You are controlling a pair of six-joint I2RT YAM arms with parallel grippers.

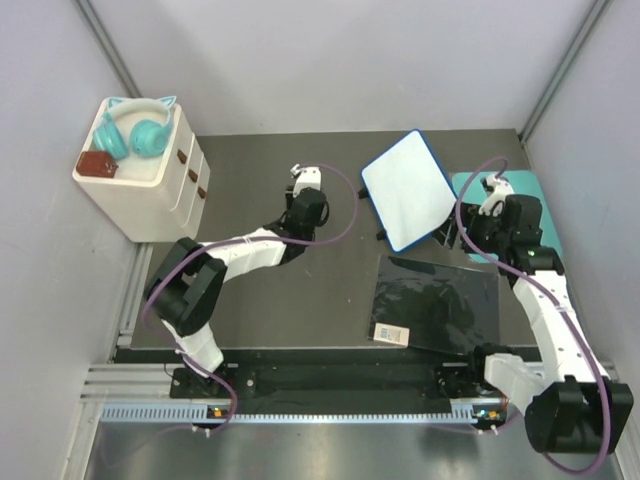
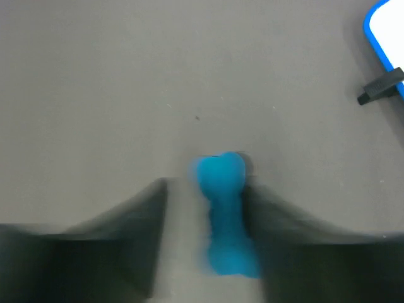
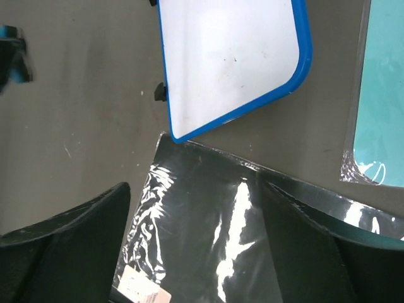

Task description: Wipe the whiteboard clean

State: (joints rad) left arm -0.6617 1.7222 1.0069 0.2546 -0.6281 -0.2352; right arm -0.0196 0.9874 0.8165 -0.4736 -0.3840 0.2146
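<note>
The whiteboard (image 1: 408, 190) lies tilted at the back right of the table, white with a blue rim and black feet. It looks nearly blank in the right wrist view (image 3: 230, 60). Its corner shows in the left wrist view (image 2: 388, 35). My left gripper (image 1: 305, 182) is left of the board. Its jaws stand apart around a blurred blue dumbbell-shaped eraser (image 2: 224, 214). The eraser lies against the right finger, with a gap to the left finger. My right gripper (image 3: 196, 189) is open and empty over the glossy black sheet (image 3: 208, 240), just below the board's near corner.
A white drawer unit (image 1: 150, 195) at the back left carries teal headphones (image 1: 135, 130) and a small red-brown box (image 1: 97, 163). A teal mat (image 1: 530, 200) lies right of the board. The black sheet (image 1: 440, 300) has a label (image 1: 392, 334) at its near corner.
</note>
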